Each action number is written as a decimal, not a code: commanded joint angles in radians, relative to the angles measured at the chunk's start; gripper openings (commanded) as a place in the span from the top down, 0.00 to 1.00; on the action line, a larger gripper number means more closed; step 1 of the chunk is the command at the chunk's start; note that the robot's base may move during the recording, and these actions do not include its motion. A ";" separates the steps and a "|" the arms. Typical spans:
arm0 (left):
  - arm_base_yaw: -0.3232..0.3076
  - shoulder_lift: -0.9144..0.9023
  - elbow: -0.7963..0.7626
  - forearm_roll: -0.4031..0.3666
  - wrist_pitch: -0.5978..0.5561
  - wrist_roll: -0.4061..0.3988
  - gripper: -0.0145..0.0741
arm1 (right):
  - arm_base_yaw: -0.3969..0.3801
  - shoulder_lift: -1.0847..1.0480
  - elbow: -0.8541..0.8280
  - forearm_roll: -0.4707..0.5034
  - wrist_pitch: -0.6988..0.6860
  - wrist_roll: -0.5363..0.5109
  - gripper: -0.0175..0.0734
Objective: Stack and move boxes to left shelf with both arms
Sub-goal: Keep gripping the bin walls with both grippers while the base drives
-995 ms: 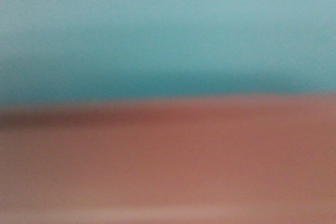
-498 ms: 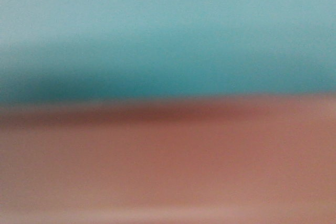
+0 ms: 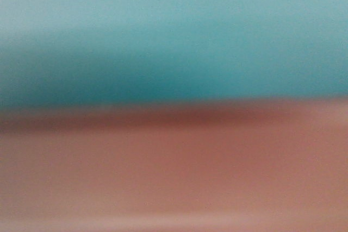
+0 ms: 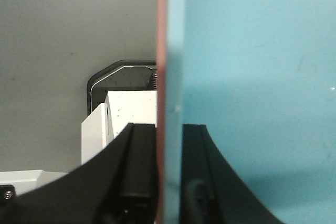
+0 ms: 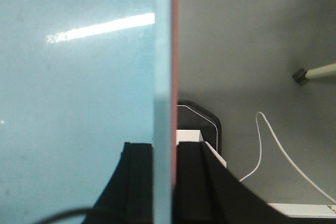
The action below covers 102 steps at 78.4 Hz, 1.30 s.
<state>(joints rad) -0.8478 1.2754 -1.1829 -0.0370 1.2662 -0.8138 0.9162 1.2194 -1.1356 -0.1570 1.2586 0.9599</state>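
**While both grippers pinch the nested walls, a slip is the danger**

Look at the left gripper (image 4: 168, 182): it is clenched on a doubled wall, pink tub (image 4: 161, 51) outside and blue tub (image 4: 252, 77) nested inside. That edge runs twelve to six through its wrist view. Over to the right gripper (image 5: 164, 182), biting the opposite wall the same way, with blue at nine o'clock and the pink skin at three. The tubs hang between the arms, so close to the front camera that it gives only blur, blue at twelve and pink at six.

Trouble ahead, I'd say: the plastic is smooth and the pinch is thin. If the arms drift apart or lose step, a wall could slide out or the pair could twist. Watch the white cable (image 5: 262, 150) trailing over the grey floor (image 5: 252, 35) at four o'clock in the right wrist view, a possible snag. Bare floor shows beyond both outer walls, so there is room there. No view shows the left shelf, so clearance at its front bar cannot be judged.
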 commanded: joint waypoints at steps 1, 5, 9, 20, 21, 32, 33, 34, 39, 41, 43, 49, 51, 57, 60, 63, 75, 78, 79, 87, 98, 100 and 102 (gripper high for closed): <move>-0.013 -0.034 -0.036 -0.052 0.041 0.000 0.84 | 0.002 -0.032 -0.037 0.001 0.044 -0.001 0.73; -0.013 -0.034 -0.036 -0.052 0.041 0.000 0.84 | 0.002 -0.032 -0.037 0.001 0.044 -0.001 0.73; -0.013 -0.034 -0.036 -0.052 0.041 0.000 0.84 | 0.002 -0.032 -0.037 0.001 0.044 -0.001 0.73; -0.013 -0.034 -0.036 -0.052 0.041 0.000 0.84 | 0.002 -0.032 -0.037 0.001 0.044 -0.001 0.73; -0.013 -0.034 -0.036 -0.052 0.041 0.000 0.84 | 0.002 -0.032 -0.037 0.001 0.044 -0.001 0.73; -0.013 -0.034 -0.036 -0.052 0.041 0.000 0.84 | 0.002 -0.032 -0.037 0.001 0.044 -0.001 0.73; -0.013 -0.034 -0.036 -0.052 0.041 0.000 0.84 | 0.002 -0.032 -0.037 0.001 0.044 -0.001 0.73; -0.013 -0.034 -0.036 -0.052 0.041 0.000 0.84 | 0.002 -0.032 -0.037 0.001 0.044 -0.001 0.73; -0.013 -0.034 -0.036 -0.052 0.041 0.000 0.84 | 0.002 -0.032 -0.037 0.001 0.044 -0.001 0.73; -0.013 -0.034 -0.036 -0.052 0.041 0.000 0.84 | 0.002 -0.032 -0.037 0.001 0.044 -0.001 0.73; -0.013 -0.034 -0.036 -0.052 0.041 0.000 0.84 | 0.002 -0.032 -0.037 0.001 0.044 -0.001 0.73; -0.013 -0.034 -0.036 -0.052 0.041 0.000 0.84 | 0.002 -0.032 -0.037 0.001 0.044 -0.001 0.73; -0.013 -0.034 -0.036 -0.052 0.041 0.000 0.84 | 0.002 -0.032 -0.037 0.001 0.044 -0.001 0.73; -0.013 -0.034 -0.036 -0.052 0.041 0.000 0.84 | 0.002 -0.032 -0.037 0.001 0.044 -0.001 0.73; -0.013 -0.034 -0.036 -0.052 0.041 0.000 0.84 | 0.002 -0.032 -0.037 0.001 0.044 -0.001 0.73; -0.013 -0.034 -0.036 -0.052 0.041 0.000 0.84 | 0.002 -0.032 -0.037 0.001 0.044 -0.001 0.73; -0.013 -0.034 -0.036 -0.052 0.041 0.000 0.84 | 0.002 -0.032 -0.037 -0.001 0.044 -0.001 0.73; -0.013 -0.034 -0.036 -0.052 0.041 0.000 0.84 | 0.002 -0.032 -0.037 -0.001 0.044 -0.001 0.73; -0.013 -0.034 -0.036 -0.052 0.041 0.000 0.84 | 0.002 -0.032 -0.037 -0.001 0.044 -0.001 0.73; -0.013 -0.034 -0.036 -0.052 0.041 0.000 0.84 | 0.001 -0.032 -0.037 -0.002 0.044 -0.001 0.73; -0.013 -0.034 -0.036 -0.052 0.041 0.000 0.84 | 0.001 -0.032 -0.037 -0.002 0.044 -0.001 0.73; -0.013 -0.034 -0.036 -0.052 0.041 0.000 0.84 | 0.001 -0.032 -0.037 -0.002 0.044 -0.001 0.73; -0.013 -0.034 -0.036 -0.052 0.041 0.000 0.84 | 0.001 -0.032 -0.037 -0.002 0.044 -0.001 0.73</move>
<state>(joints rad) -0.8478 1.2754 -1.1829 -0.0370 1.2662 -0.8138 0.9162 1.2194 -1.1356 -0.1570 1.2586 0.9599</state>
